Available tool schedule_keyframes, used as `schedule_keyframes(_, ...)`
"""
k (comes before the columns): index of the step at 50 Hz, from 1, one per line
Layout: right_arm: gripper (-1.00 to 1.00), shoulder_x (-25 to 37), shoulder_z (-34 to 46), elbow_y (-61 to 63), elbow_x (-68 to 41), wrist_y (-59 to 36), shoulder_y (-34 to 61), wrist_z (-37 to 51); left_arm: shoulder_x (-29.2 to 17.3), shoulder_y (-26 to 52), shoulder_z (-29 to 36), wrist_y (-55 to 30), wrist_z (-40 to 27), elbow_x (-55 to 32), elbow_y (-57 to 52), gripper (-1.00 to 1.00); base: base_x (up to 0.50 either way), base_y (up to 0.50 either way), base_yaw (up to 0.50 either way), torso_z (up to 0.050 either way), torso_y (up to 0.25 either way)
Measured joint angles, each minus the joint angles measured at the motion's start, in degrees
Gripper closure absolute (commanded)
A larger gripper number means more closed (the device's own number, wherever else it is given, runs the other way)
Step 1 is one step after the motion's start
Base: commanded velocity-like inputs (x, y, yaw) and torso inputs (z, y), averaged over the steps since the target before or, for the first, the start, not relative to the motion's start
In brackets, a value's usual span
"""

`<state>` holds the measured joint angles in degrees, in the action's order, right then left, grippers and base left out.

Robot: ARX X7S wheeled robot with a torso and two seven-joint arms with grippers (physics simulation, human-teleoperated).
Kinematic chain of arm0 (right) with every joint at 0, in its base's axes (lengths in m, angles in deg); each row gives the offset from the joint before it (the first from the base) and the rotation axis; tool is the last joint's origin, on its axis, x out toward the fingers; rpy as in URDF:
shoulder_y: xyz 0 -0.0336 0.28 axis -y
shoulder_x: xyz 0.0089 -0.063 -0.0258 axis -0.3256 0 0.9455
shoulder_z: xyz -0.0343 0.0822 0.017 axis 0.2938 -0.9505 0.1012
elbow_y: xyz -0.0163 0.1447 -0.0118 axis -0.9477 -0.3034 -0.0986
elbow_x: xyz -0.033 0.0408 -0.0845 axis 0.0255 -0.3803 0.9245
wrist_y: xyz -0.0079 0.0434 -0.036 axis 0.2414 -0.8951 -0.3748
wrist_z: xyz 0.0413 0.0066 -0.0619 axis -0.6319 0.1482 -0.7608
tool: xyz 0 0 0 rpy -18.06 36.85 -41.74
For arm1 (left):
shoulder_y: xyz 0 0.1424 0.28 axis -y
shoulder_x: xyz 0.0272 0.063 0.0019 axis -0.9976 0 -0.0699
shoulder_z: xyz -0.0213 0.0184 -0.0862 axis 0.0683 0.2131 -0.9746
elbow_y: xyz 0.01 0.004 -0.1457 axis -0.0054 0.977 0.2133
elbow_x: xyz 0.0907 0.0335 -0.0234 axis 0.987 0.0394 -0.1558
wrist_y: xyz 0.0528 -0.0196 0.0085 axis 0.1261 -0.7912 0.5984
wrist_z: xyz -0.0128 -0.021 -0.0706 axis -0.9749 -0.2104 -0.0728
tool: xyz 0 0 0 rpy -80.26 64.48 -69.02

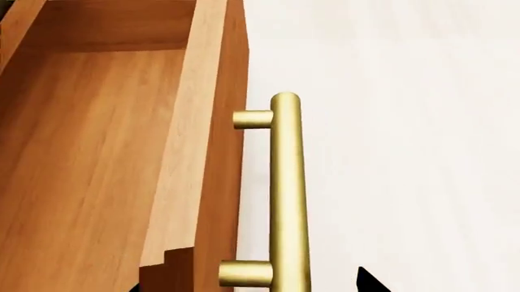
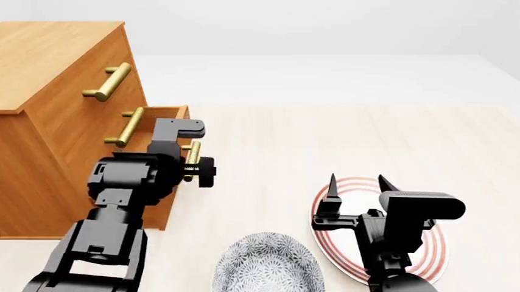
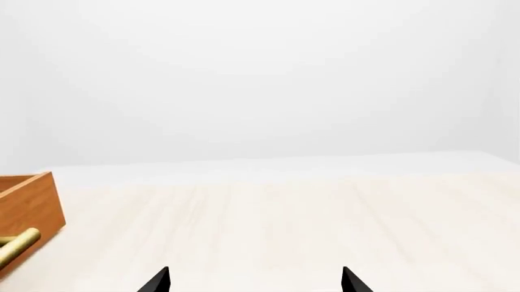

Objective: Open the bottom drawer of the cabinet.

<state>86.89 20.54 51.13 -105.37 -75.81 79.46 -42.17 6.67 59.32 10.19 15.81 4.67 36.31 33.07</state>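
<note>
Left wrist view: bottom drawer fills the left half of frame, pulled out, bare inside visible. Its brass bar handle runs top to bottom just right of centre on two standoffs. One dark fingertip pokes in at the bottom edge, right of the bar. Can't tell from here if the claw is clamped on the bar.

Head view: cabinet at upper left. Bottom drawer sticks out toward frame centre, lowest of three. Left gripper sits right at its handle, long axis roughly vertical in frame, wrist hiding the contact. Likely on the bar, unconfirmed. Left arm rises from lower left, forearm aimed at the drawer front. Any further pull runs away from the cabinet face, toward centre.

Right gripper at lower centre-right, spread wide, empty, over a red-ringed plate. Patterned bowl beside it. Well apart from the drawer, so left arm is nearer.

Right wrist view: both tips at bottom edge, apart, nothing between. Drawer corner at far left.
</note>
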Motion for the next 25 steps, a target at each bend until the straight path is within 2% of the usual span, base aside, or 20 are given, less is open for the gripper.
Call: schedule_keyframes(25,-1.00,0.5,0.5,0.0,-0.4,0.1,0.2,0.5,0.1,-3.0,2.1,-7.5,7.0,-4.5,-10.6,-1.00,0.00,0.00,0.00,0.000,0.000)
